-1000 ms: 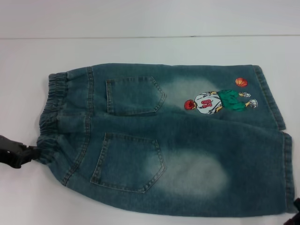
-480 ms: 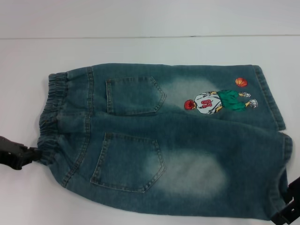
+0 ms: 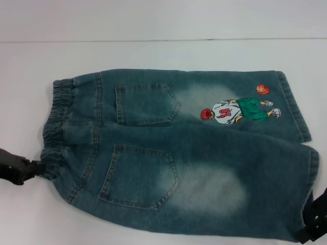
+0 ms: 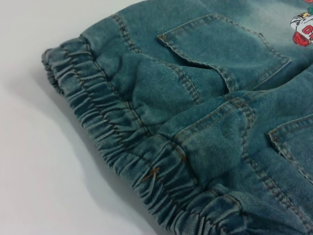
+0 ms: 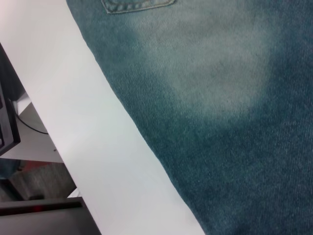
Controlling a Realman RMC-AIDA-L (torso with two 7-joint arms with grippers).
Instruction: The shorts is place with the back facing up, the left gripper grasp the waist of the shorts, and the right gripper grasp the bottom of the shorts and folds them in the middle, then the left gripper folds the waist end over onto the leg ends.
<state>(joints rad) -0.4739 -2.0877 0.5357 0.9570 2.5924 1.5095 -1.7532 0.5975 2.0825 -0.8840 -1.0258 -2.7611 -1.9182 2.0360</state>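
The right gripper [image 3: 316, 224] has moved sideways to the near leg hem of the shorts [image 3: 179, 153] (flat on the table); the left gripper [image 3: 37, 167] pinches the waist [image 3: 56, 127]. Right's fingers: cannot tell.

left gripper [image 3: 25, 170] low at left; right gripper [image 3: 316, 224] low right.

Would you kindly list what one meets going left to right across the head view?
Left claw → waist → two back pockets → cartoon player → orange ball → leg hems → right claw.
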